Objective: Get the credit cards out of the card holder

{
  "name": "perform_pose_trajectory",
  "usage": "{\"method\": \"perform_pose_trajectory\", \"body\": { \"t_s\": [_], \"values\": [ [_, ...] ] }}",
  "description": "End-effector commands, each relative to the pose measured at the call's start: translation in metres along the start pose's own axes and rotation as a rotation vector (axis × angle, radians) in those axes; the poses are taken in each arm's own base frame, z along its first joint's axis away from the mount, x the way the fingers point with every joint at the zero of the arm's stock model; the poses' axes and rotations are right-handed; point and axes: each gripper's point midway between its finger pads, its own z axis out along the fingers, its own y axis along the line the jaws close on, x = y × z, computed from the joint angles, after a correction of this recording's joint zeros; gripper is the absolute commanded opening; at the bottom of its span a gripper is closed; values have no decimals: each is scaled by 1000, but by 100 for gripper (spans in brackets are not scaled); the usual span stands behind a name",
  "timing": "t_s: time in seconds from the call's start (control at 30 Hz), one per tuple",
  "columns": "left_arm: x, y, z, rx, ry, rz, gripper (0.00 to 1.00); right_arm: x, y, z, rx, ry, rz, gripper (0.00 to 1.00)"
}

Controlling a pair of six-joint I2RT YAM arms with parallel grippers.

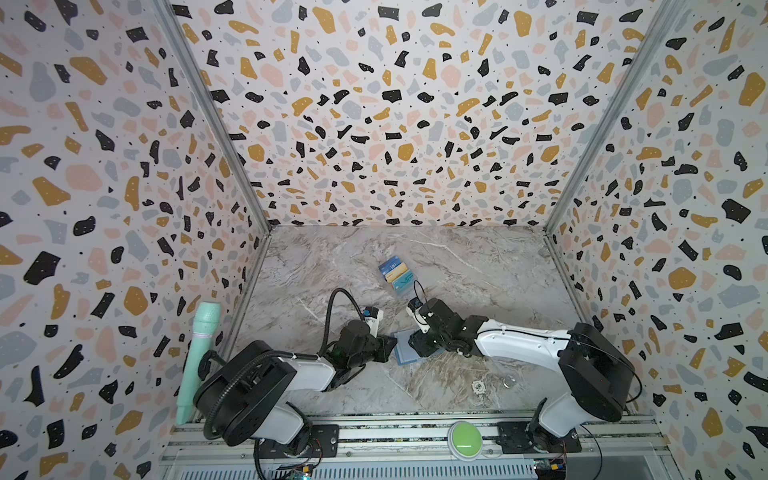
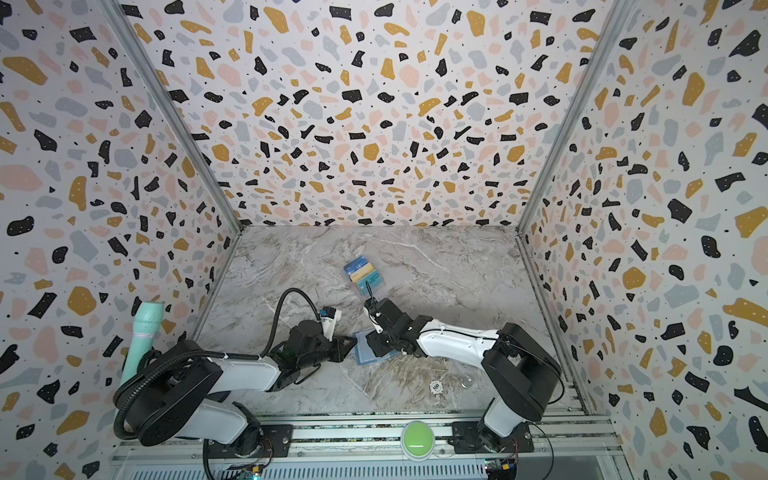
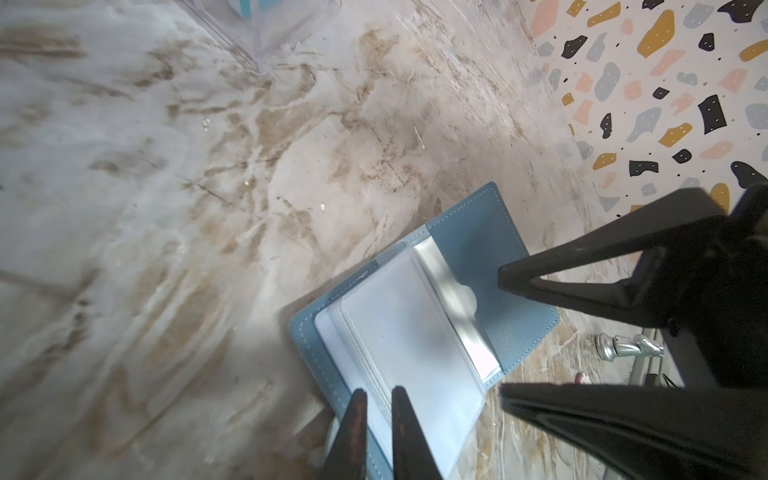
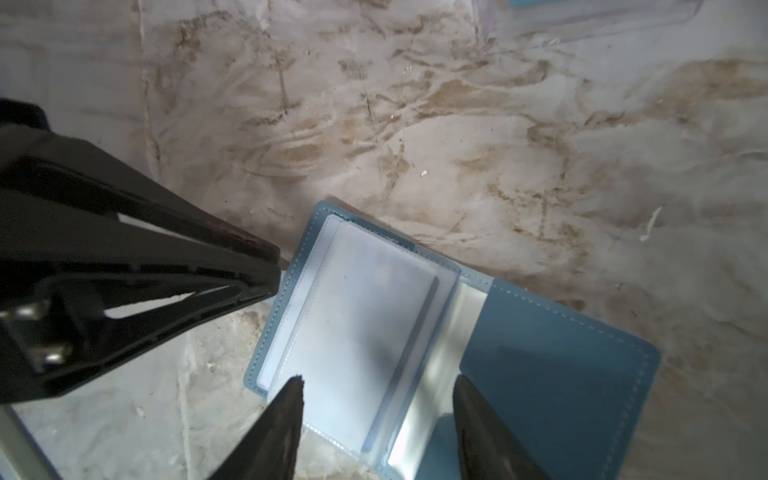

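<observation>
The card holder [image 1: 401, 354] [image 2: 364, 355] is a slate-blue wallet lying open on the marble table, between both grippers. Its clear sleeve pages [image 4: 365, 311] [image 3: 407, 332] face up and look blank. The credit cards [image 1: 396, 272] [image 2: 362, 272], one blue, one tan and one teal, stand in a clear tiered stand [image 3: 257, 33] farther back. My left gripper [image 3: 378, 392] [image 1: 390, 343] is nearly shut, with a thin slit and nothing clamped. Its tips touch the wallet's left edge. My right gripper [image 4: 378, 386] [image 1: 417, 347] hovers open over the wallet's pages and spine.
A mint-green microphone [image 1: 199, 353] leans on the left wall. A green button [image 1: 464, 436] sits on the front rail. A small round token [image 1: 478, 387] and a silver piece [image 1: 509, 380] [image 3: 627, 347] lie near the right arm. Patterned walls enclose the table.
</observation>
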Motion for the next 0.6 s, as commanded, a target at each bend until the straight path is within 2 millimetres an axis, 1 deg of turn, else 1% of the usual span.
{"method": "perform_pose_trajectory", "body": {
  "t_s": [0.0, 0.23, 0.33, 0.43, 0.57],
  "values": [
    [-3, -5, 1, 35, -22, 2, 15, -2, 6, 6, 10, 3, -14, 60],
    [5, 5, 1, -9, -1, -3, 14, 7, 8, 18, 33, 39, -40, 62],
    [10, 9, 4, -19, 14, -8, 13, 8, 5, 20, 50, 45, -41, 63],
    [14, 12, 6, -26, 27, -12, 13, 6, 7, 18, 44, 38, -40, 63],
    [18, 14, 8, -27, 40, -16, 12, 7, 10, 18, 26, 36, -43, 66]
  ]
}}
